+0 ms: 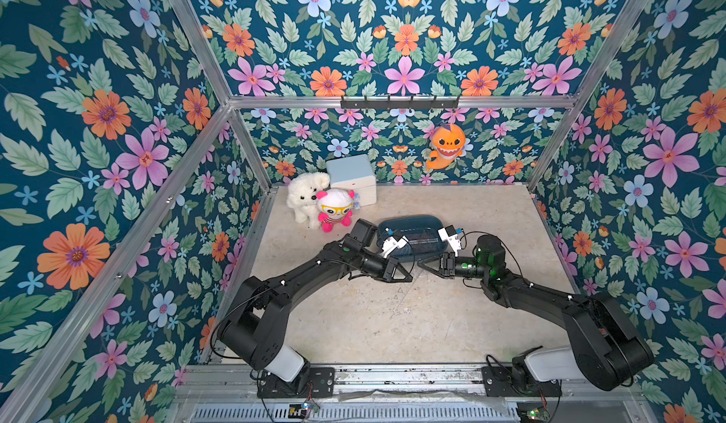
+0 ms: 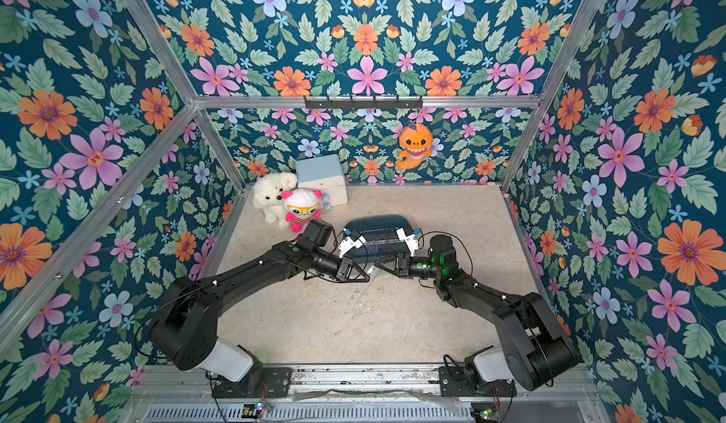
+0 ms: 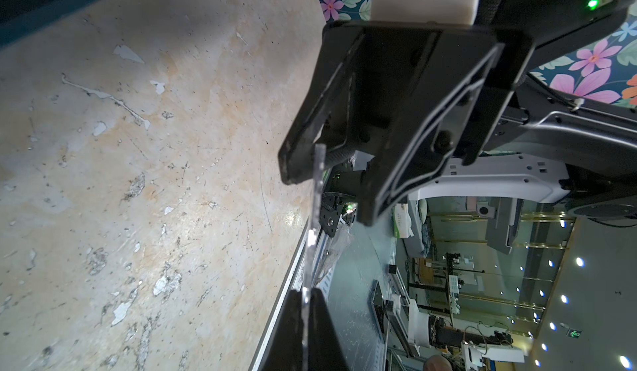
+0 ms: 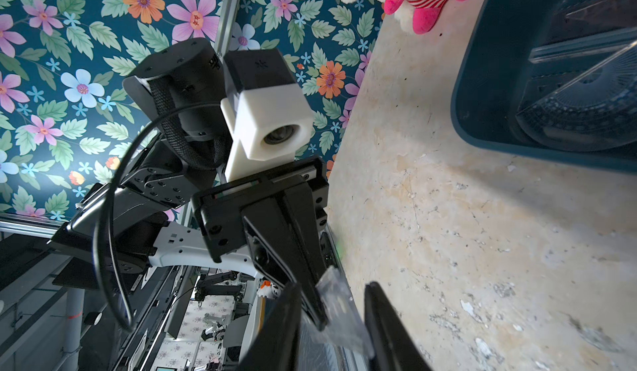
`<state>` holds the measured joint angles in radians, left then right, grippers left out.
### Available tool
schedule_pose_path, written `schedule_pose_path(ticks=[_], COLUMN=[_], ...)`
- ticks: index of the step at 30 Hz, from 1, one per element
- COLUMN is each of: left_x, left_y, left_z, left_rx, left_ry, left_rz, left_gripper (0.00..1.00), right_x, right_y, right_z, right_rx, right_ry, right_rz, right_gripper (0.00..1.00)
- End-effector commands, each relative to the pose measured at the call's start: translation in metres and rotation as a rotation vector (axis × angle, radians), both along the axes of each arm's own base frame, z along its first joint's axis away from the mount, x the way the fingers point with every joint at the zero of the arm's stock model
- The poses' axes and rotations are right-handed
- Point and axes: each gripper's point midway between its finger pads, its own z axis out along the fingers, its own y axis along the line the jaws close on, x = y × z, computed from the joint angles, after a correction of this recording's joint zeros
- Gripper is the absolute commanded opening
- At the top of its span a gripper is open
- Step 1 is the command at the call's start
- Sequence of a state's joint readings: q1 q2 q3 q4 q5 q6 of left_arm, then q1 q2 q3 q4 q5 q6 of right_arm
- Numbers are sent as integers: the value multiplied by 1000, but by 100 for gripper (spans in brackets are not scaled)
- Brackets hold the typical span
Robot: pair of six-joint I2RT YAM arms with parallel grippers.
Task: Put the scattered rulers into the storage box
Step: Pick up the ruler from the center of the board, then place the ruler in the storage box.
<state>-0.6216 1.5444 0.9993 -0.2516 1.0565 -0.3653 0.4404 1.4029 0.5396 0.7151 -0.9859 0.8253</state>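
Note:
My left gripper [image 1: 408, 278] is shut on the edge of a clear straight ruler [image 3: 314, 207], seen edge-on in the left wrist view, where it rises from my fingertips [image 3: 293, 321]. In both top views the ruler [image 2: 359, 299] slants toward the front above the table. My right gripper [image 4: 334, 317] faces the left one tip to tip, jaws apart around the ruler's far end [image 4: 339, 314], which touches one finger. Just behind both grippers stands the teal storage box [image 1: 444, 250]. It holds a protractor [image 4: 586, 103] and a straight ruler [image 4: 579, 48].
A white plush dog [image 1: 304, 195], a pink-and-white doll [image 1: 334, 208] and a pale blue cube box [image 1: 351, 177] stand at the back left. An orange shark toy [image 1: 446, 146] hangs on the back wall. A metal rail [image 1: 393, 374] runs along the table's front edge.

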Motion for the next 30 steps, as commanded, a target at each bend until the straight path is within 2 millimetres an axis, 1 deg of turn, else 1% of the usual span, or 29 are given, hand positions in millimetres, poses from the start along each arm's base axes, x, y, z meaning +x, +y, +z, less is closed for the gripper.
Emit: schedule_pose_path(ticks=[1,5,6,8,10,11,12,13,14,15,16,17,18,19,21,24,27,28,30], left_x=[1,1,1,1,2,3,6,9,15,25,40,54,73,90,117,141,152,154,155], left_y=[-2,-2,-2,-3,-3,-3,-2,-2,1,6,15,26,41,55,81,111,127,131,136], left_z=[5,6,5,4,6,7,7,7,4,0,-5,-11,-14,-13,-5,8,13,13,10], left_rx=[-23,-25,-26,-23,-25,-25,-20,-2,27,76,138,207,288,332,398,495,555,567,590], left_ry=[-7,-8,-6,-3,-12,-19,-30,-51,-71,-100,-133,-164,-208,-244,-312,-427,-477,-483,-485], left_rz=[-5,-6,-7,-7,-2,2,12,24,45,84,143,207,291,364,501,639,705,718,733], left_gripper=[0,0,0,0,0,5,16,30,42,54,64,70,75,79,83,88,91,91,91], right_x=[-2,-3,-4,-3,-1,0,3,8,14,24,36,46,61,76,103,141,172,182,198], right_y=[3,3,3,3,2,2,2,1,0,-4,-9,-13,-18,-25,-34,-40,-41,-42,-40], right_z=[11,11,11,13,15,15,15,13,11,8,4,4,3,1,2,-1,-8,-21,-28], right_rx=[38,42,42,49,53,50,43,25,3,-30,-69,-91,-116,-141,-154,-162,-160,-171,-164], right_ry=[-41,-40,-39,-44,-47,-44,-40,-36,-34,-36,-34,-44,-52,-54,-57,-53,-40,-19,-12], right_rz=[27,32,33,30,20,12,-4,-28,-55,-108,-170,-218,-284,-352,-461,-583,-670,-698,-729], right_gripper=[25,21,18,9,4,1,0,0,0,0,0,0,0,0,0,0,0,0,0])
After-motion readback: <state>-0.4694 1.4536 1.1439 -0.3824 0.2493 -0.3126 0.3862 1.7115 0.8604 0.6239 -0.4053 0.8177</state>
